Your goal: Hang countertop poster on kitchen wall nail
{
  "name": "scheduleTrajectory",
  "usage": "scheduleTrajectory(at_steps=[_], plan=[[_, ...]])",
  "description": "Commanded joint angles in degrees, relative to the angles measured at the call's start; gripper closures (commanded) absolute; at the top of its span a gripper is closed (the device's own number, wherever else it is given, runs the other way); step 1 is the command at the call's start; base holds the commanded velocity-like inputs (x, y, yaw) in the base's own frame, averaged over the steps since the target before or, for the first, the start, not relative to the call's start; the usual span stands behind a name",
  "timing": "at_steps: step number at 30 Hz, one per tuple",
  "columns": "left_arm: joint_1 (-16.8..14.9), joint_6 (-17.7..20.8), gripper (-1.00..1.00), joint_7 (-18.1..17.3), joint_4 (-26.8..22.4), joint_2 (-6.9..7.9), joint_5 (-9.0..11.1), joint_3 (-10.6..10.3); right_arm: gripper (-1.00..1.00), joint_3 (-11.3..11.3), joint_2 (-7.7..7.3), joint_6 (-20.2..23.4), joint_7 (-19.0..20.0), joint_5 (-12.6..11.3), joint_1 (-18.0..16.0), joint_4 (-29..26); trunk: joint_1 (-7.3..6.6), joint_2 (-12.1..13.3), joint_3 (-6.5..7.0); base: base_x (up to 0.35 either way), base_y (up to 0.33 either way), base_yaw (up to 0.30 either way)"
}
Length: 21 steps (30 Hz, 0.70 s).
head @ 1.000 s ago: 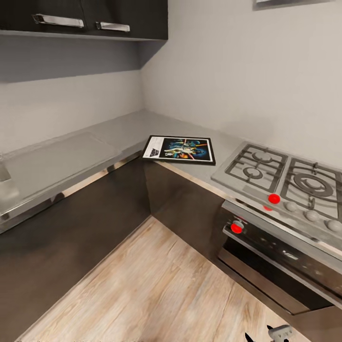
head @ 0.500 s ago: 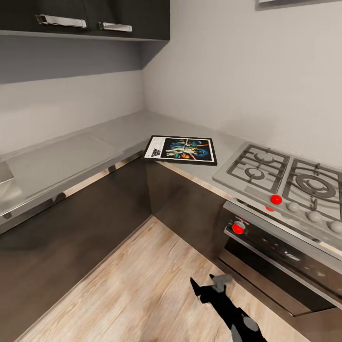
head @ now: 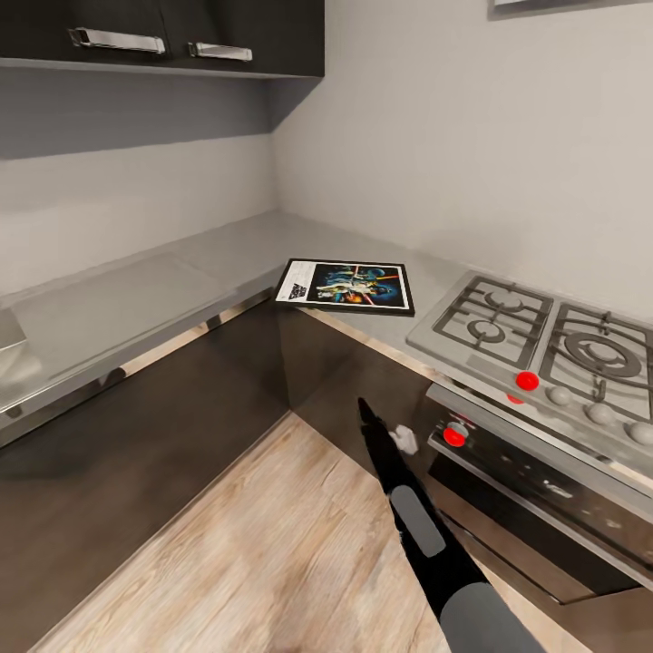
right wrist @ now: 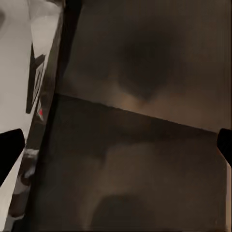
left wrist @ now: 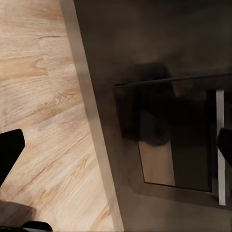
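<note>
The black-framed Star Wars poster (head: 348, 286) lies flat on the light grey kitchen countertop (head: 227, 249), at the inner corner, with its white title strip toward the left. My right gripper (head: 383, 426) is raised in front of the dark cabinet front below the countertop, well under the poster and apart from it. In the right wrist view its fingertips (right wrist: 9, 150) stand far apart at the frame edges, open and empty, facing the dark cabinet front. My left gripper (left wrist: 116, 147) is open too, over the wood floor and a dark glossy panel.
A steel gas hob (head: 544, 340) with red knobs sits right of the poster, above an oven (head: 535, 490). Dark upper cabinets (head: 181, 36) hang over the left run of worktop. Wood floor (head: 272, 544) spreads between the cabinet runs.
My right arm has risen from the bottom edge of the head view, up and to the left, to the cabinet front below the poster. The poster has not moved.
</note>
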Motion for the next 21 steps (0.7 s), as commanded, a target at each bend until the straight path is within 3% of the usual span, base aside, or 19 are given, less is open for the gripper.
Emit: scheduleTrajectory(at_steps=[1,2,5,9,14,21], plan=[[0.04,0.41,-1.00,-0.01,-0.08,0.00,0.22,0.00,-1.00,0.63,0.00,-0.28,0.24,-3.83,-0.41,0.05,0.00,-0.02,-0.04,0.027,0.000,0.000],[0.04,0.46,-1.00,0.16,-0.08,0.04,0.23,0.12,-1.00,1.89,0.02,-0.18,0.09,-9.97,-1.38,0.09,0.00,-0.02,-0.04,0.098,0.000,0.000],[0.04,0.54,-1.00,0.28,-0.08,0.07,0.22,0.25,-1.00,5.04,0.04,-0.18,0.05,-14.33,-2.02,0.12,0.00,-0.02,-0.04,0.184,0.000,0.000],[0.04,0.81,-1.00,0.31,-0.09,0.17,0.22,0.33,-1.00,8.46,0.05,-0.29,0.07,-17.09,-2.68,-0.20,0.00,-0.02,-0.04,0.135,0.000,0.000],[0.04,0.89,-1.00,0.31,-0.08,0.24,0.22,0.34,-1.00,8.88,0.05,-0.10,0.05,-17.33,-2.85,-0.30,0.00,-0.02,-0.04,0.046,0.020,0.000],[0.04,0.93,-1.00,0.31,-0.08,0.26,0.22,0.34,-1.00,11.30,0.05,-0.24,0.03,-17.41,-2.90,-0.28,0.00,-0.02,-0.04,0.087,0.085,0.000]])
